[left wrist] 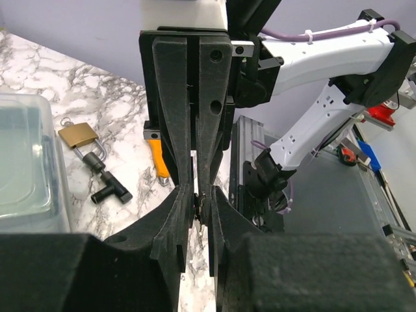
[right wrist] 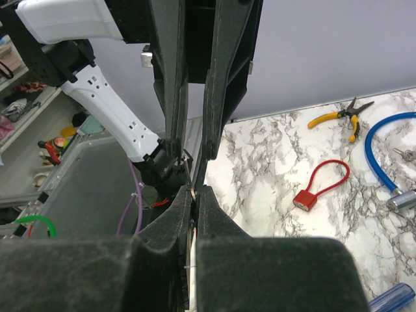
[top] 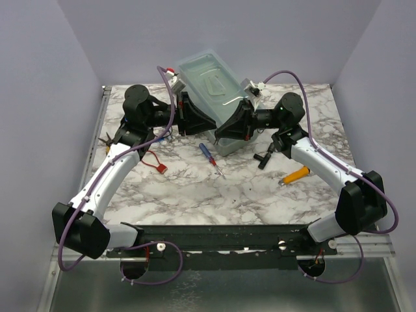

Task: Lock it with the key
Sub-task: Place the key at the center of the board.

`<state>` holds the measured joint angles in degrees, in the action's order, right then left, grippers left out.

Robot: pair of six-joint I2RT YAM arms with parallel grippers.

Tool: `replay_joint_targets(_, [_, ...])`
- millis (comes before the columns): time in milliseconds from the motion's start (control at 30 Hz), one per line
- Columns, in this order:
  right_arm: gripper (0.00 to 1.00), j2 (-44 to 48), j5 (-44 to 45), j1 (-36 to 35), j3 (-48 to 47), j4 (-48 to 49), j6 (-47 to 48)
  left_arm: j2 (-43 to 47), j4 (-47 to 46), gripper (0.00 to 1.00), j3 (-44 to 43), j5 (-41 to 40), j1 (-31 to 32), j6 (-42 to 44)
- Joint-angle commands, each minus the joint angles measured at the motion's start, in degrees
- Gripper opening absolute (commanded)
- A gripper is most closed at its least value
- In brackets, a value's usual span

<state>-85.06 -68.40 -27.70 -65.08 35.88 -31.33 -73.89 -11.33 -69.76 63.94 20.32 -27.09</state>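
Observation:
My left gripper and right gripper meet tip to tip above the table's middle, in front of the clear plastic box. A small thin metal key is pinched between the right gripper's fingertips; little of it shows. The brass padlock with a silver shackle lies on the marble next to a black T-shaped tool, apart from both grippers. In the top view the right arm hides the padlock.
An orange-handled tool and the black T-shaped tool lie under the right arm. A blue-red screwdriver and a red cable lock lie mid-table. Yellow pliers and a blue cable lock lie at the left.

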Motion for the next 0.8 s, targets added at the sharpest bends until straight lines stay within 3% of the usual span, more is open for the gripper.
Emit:
replay_joint_targets(0, [0.0,0.86,-1.22,-0.38,-0.22,-0.53,0.83,-0.25,1.0,0.25,-1.61,-0.14,1.32,3.44])
replay_joint_targets(233, [0.0,0.62,-1.16,-0.41,-0.3,-0.28,0.41,-0.08,1.94,0.26,-1.0,0.58,2.53,4.1])
replay_joint_targets(633, [0.0,0.46,-0.72,-0.42,-0.67,0.09,-0.22,-0.57,6.11,0.0,-1.95,-2.57,3.59,6.67])
replay_joint_targets(767, [0.03,0.46,-0.23,-0.42,-0.71,0.31,-0.82,-0.22,10.81,0.0,-2.2,-5.32,3.59,8.56])
